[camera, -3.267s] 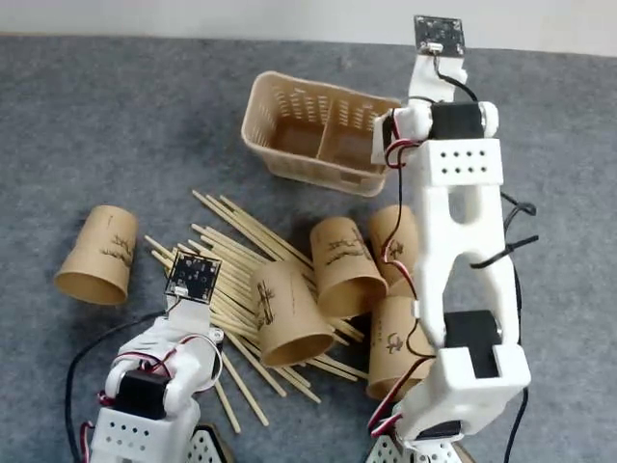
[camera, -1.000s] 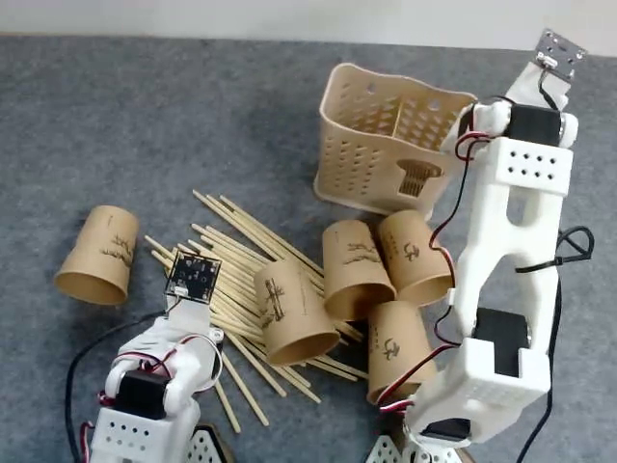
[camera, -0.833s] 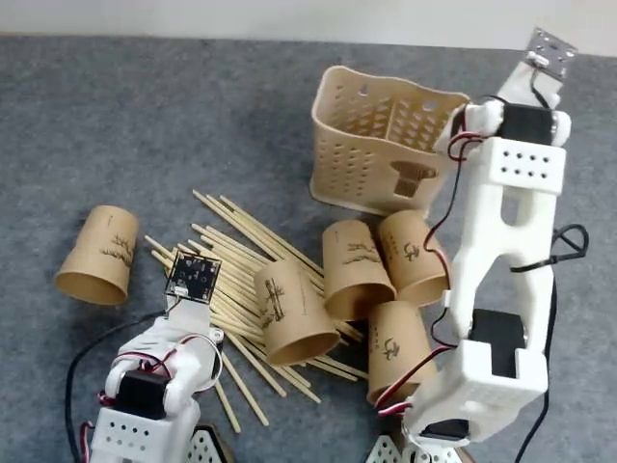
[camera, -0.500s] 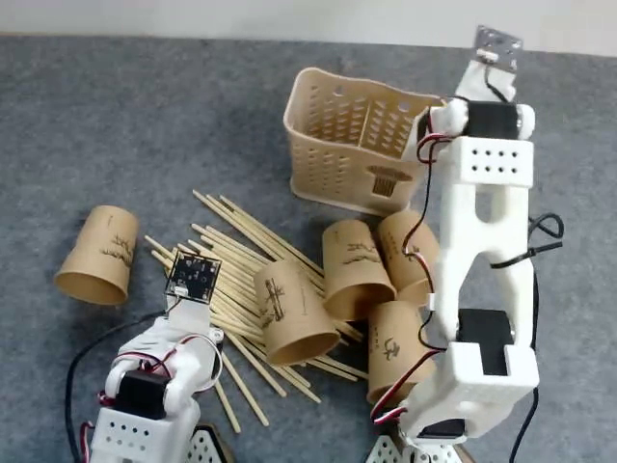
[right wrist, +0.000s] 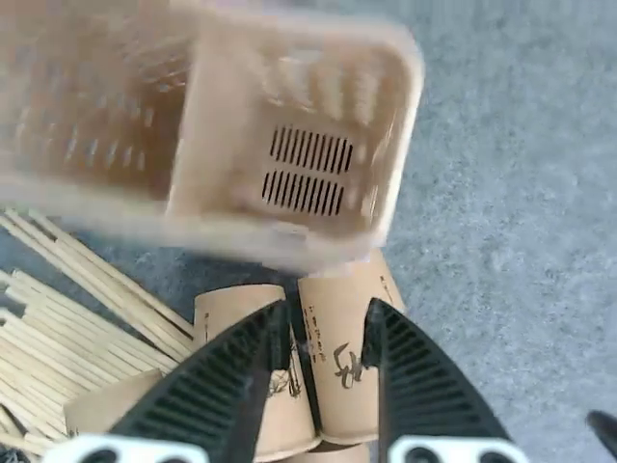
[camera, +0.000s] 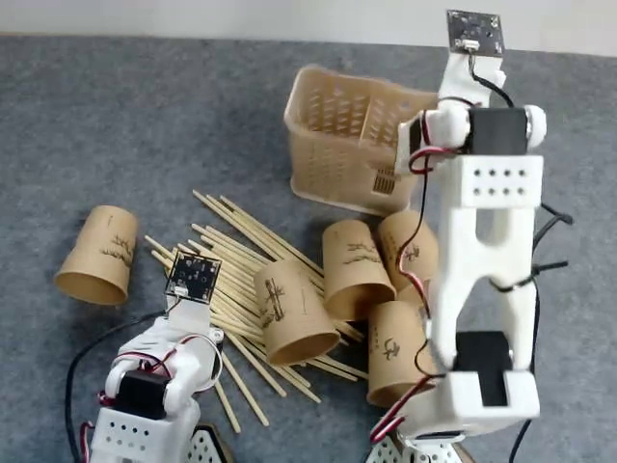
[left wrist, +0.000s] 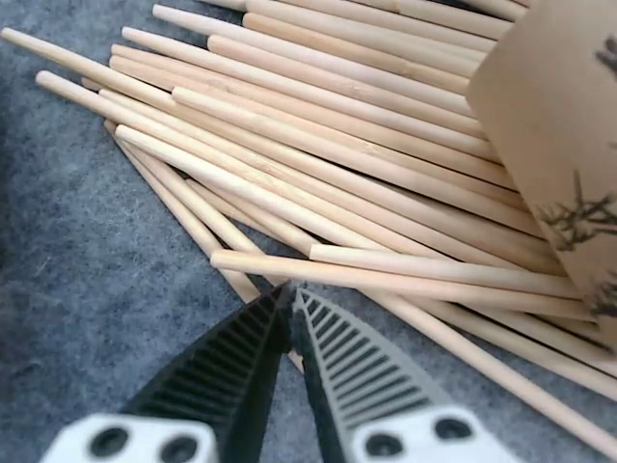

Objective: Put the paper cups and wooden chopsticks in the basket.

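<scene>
The tan slotted basket (camera: 349,145) stands on the grey mat at the back, upright with its open top facing up. It has two compartments, and none of the views show anything inside. My right gripper (right wrist: 326,313) hovers just in front of the basket (right wrist: 304,183), open, with nothing between its fingers. Three paper cups (camera: 357,270) (camera: 410,249) (camera: 390,352) lie beside the right arm (camera: 487,222). Another cup (camera: 287,313) lies on the wooden chopsticks (camera: 241,256). A lone cup (camera: 96,256) lies at the far left. My left gripper (left wrist: 289,291) is shut, its tips against the chopstick pile (left wrist: 318,183).
The left arm (camera: 159,381) stays low at the front left, with its camera board over the near end of the chopsticks. Bare grey mat stretches across the back left and right of the basket. A pale wall edge runs along the far side.
The right arm lifted the basket, swung it right, then back left. The basket now sits farther right and more upright than at first, apart from the open fingers. The left arm stayed still.
</scene>
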Robot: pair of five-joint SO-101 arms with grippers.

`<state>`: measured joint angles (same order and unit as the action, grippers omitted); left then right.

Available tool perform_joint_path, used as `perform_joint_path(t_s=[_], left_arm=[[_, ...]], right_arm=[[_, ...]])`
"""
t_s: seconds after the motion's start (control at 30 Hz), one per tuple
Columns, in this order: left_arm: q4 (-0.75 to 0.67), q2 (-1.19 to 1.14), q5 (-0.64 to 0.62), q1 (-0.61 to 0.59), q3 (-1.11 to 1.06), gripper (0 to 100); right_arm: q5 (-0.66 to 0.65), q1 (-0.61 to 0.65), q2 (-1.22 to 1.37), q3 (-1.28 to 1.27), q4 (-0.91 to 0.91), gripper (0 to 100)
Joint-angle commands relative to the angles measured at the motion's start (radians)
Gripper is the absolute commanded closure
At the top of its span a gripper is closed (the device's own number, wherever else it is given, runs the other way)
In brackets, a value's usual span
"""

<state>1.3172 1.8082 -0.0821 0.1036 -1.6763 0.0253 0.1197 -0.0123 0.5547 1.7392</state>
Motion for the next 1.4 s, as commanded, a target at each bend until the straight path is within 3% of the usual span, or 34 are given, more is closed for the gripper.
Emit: perform_joint_path(t_s=[0.0, 0.23, 0.6, 1.0, 1.37], left_arm=[[0.005, 0.01, -0.006, 0.012, -0.019, 99], [0.005, 0.01, -0.006, 0.012, -0.019, 99], [0.005, 0.01, -0.006, 0.012, -0.019, 99], [0.005, 0.01, -0.006, 0.012, -0.019, 99], [0.005, 0.01, -0.006, 0.012, -0.019, 99]], right_arm=[[-0.043, 0.015, -0.116, 0.025, 0.008, 86.8], [-0.127, 0.012, -0.292, -0.17, 0.019, 86.8], [-0.454, -0.005, -0.631, -0.728, -0.018, 86.8], [-0.819, -0.211, -0.73, -1.155, -0.335, 86.8], [-0.905, -0.234, -0.733, -1.379, -0.604, 86.8]])
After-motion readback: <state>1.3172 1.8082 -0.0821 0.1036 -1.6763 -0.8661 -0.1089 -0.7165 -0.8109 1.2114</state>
